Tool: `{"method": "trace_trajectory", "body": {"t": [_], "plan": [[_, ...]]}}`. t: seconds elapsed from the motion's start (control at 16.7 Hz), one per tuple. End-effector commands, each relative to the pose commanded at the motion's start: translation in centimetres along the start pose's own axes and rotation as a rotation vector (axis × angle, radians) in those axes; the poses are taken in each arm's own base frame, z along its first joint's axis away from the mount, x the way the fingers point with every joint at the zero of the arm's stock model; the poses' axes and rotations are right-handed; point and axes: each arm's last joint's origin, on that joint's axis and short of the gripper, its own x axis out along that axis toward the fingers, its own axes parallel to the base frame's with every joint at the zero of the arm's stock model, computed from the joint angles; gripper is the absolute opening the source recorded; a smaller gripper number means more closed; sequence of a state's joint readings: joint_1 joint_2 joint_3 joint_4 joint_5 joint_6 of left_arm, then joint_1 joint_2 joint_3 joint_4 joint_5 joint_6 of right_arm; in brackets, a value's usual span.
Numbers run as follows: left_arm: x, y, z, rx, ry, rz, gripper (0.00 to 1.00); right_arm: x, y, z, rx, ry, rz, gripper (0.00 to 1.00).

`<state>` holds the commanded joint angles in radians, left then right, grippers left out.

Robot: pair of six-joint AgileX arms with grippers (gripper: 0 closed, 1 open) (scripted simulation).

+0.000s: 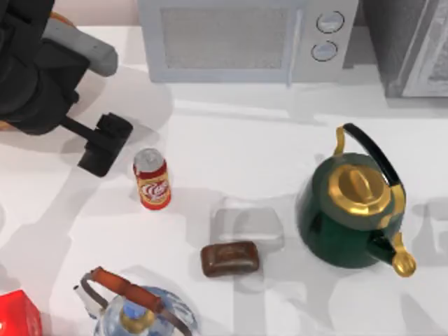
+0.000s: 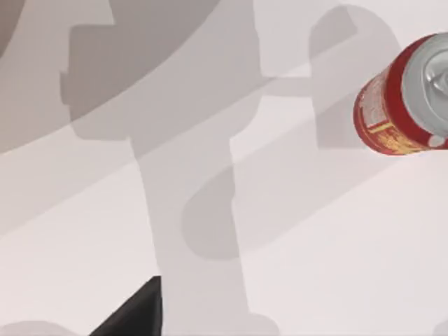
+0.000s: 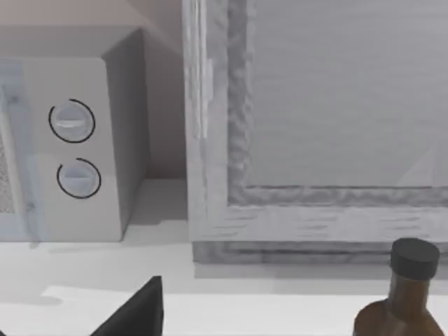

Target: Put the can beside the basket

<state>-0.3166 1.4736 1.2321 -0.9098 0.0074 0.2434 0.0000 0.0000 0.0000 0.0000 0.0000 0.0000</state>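
My left gripper (image 1: 103,145) hangs at the far left, just left of the can (image 1: 152,179) and not touching it. I can't tell whether its fingers are spread or closed, since the top view gives me one dark block and the left wrist view has just a black finger corner (image 2: 136,311) at its edge. The can stands upright on the table (image 1: 231,140), free of any grip, silver top up. My read: I'm lined up beside it for a side grasp, not yet on it. A sliver of orange-tan (image 1: 63,19) peeks out behind my left arm at the far left corner. Could be the basket, too hidden to say. Moving right: red box (image 1: 17,315) and glass kettle (image 1: 136,308) are both cut off at the near edge, then brown soap bar (image 1: 229,258), green teapot (image 1: 353,210), microwave (image 1: 245,38) at the far side. Right arm is parked by the far right; its wrist view faces the microwave dials (image 3: 73,150) and a brown bottle (image 3: 402,301), finger state unreadable.
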Motion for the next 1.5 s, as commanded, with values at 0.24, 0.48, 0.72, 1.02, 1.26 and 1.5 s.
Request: {"method": "trace_trajectory", "body": {"t": [0.24, 0.48, 0.72, 1.02, 1.26, 1.5], "plan": [[5.3, -1.4, 5.3, 0.129, 0.25, -0.092, 1.0, 0.0, 0.0, 0.0, 0.0, 0.0, 0.0, 1.0], [8.5, -2.9, 8.1, 0.219, 0.368, -0.134, 1.0, 0.0, 0.0, 0.0, 0.0, 0.0, 0.0, 1.0], [9.3, -3.4, 8.9, 0.246, 0.394, -0.142, 1.0, 0.0, 0.0, 0.0, 0.0, 0.0, 0.0, 1.0], [9.7, -3.3, 8.6, 0.244, 0.394, -0.142, 1.0, 0.0, 0.0, 0.0, 0.0, 0.0, 0.0, 1.0], [12.6, -3.7, 7.5, 0.245, 0.393, -0.142, 1.0, 0.0, 0.0, 0.0, 0.0, 0.0, 0.0, 1.0], [14.7, -3.9, 6.5, 0.246, 0.394, -0.142, 1.0, 0.0, 0.0, 0.0, 0.0, 0.0, 0.0, 1.0]]}}
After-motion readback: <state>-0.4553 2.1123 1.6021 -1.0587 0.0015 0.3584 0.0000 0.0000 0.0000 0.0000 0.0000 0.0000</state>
